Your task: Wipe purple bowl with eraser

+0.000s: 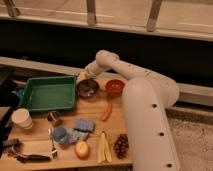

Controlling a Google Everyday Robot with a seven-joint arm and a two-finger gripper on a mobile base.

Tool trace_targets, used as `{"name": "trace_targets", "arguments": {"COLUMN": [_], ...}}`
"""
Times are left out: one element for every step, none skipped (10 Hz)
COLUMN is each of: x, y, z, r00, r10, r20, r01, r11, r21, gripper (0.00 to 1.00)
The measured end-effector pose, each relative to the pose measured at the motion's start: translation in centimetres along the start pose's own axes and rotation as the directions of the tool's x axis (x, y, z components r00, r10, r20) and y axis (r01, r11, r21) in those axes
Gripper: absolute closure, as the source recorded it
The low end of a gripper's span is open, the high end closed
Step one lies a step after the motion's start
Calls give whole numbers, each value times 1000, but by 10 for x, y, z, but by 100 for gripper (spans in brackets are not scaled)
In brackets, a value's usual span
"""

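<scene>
The purple bowl (pixel 88 88) stands at the back of the wooden table, just right of the green tray and left of the orange-red bowl (pixel 115 87). My gripper (pixel 80 76) hangs at the bowl's far left rim, slightly above it, at the end of the white arm that reaches in from the right. The eraser is not visible as a separate thing; whether it sits in the gripper is hidden.
A green tray (pixel 47 93) lies at the back left. Nearer the front are a white cup (pixel 22 118), a metal cup (pixel 53 118), a blue cup (pixel 60 135), blue sponge pads (pixel 81 125), a red pepper (pixel 106 112), an apple (pixel 81 149), a banana (pixel 103 147) and grapes (pixel 120 145).
</scene>
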Motion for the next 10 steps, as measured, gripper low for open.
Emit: {"name": "trace_targets", "arguments": {"x": [1,0,1,3,8,14,18,20,19,14], "y": [-7,-15,-19,-20,-24,-29,-34,-37,-40,-49], "z": [4,5,9,14,17,19,20,21,20,16], "r00": [1000,1000,1000,1000,999,998,997,996,996,997], "r10": [10,17,18,22,34,48,65,71,74,76], "r20": [2,4,-5,-16,-24,-34,-42,-47,-46,-35], "r01": [-10,-17,-18,-20,-33,-46,-61,-66,-69,-71], "r11": [1000,999,998,998,997,996,995,994,992,990], "r21": [18,36,55,64,69,72,82,92,103,121], "gripper": [100,100,100,100,100,100,100,100,100,100]}}
